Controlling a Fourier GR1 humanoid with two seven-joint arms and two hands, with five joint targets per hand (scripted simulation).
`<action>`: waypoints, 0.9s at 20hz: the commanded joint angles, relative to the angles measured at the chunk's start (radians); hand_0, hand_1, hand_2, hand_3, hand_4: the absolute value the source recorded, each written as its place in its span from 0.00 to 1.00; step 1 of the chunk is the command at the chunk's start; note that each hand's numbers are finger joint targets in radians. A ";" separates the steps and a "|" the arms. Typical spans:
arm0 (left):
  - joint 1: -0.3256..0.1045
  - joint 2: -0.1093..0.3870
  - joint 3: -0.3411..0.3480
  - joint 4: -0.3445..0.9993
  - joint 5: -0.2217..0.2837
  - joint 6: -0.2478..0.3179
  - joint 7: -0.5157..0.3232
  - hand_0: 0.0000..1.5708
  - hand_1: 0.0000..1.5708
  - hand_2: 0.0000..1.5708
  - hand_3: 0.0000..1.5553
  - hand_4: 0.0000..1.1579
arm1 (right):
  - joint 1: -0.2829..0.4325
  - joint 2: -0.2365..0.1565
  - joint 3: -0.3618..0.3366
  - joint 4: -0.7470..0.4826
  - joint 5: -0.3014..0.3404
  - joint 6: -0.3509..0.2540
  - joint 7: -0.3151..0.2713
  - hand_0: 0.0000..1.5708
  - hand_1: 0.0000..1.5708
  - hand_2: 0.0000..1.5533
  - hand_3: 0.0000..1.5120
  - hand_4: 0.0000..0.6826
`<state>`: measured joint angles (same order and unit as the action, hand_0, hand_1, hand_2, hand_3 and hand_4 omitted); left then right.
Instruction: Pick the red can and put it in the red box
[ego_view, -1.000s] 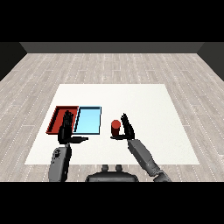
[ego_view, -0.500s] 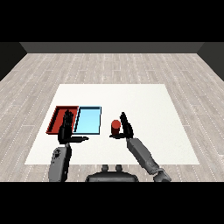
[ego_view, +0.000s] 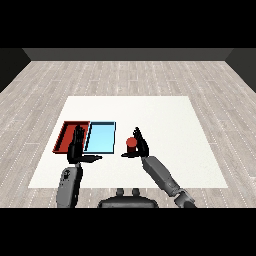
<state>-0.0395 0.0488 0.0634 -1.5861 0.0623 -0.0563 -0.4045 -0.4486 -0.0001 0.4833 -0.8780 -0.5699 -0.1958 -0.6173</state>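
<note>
Little has shifted since the earlier frame — the right robot hand (ego_view: 141, 144) stands beside the red can (ego_view: 131, 145) on the desk (ego_view: 190, 130), fingers uncurled, right of both trays — a sideways nudge could topple it.

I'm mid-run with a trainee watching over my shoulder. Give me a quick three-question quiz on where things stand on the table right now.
1. True or false: the red can already lies inside the red tray.
2. Which tray is nearer the can? A) the red tray B) the light blue tray C) both equally near
3. Fill in: the can stands on the white table right beside the ______ robot hand.

Key
1. False; it stands on the table, to the right of both trays.
2. B; the light blue tray lies between the red tray and the can.
3. Right; the right robot hand is against the can, while the left robot hand is over by the trays with straight fingers.
</note>
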 joint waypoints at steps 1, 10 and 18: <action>0.026 0.000 -0.003 -0.023 0.005 -0.008 -0.009 0.00 0.00 0.00 0.00 0.00 | -0.092 0.000 0.006 0.101 -0.070 0.023 0.003 0.00 0.00 0.00 0.00 0.00; 0.019 0.027 0.017 -0.009 0.021 -0.032 0.007 0.00 0.00 0.00 0.00 0.00 | -0.073 0.000 0.086 0.097 -0.070 -0.108 0.020 0.00 0.00 0.00 0.00 0.00; 0.003 0.020 0.010 -0.019 0.007 -0.016 0.012 0.00 0.00 0.00 0.00 0.00 | -0.139 0.000 0.066 0.118 -0.047 -0.270 0.151 1.00 1.00 0.97 0.96 0.86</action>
<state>-0.0275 0.0618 0.0677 -1.6074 0.0659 -0.0657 -0.3880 -0.5457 -0.0005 0.5576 -0.8068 -0.6409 -0.4165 -0.5293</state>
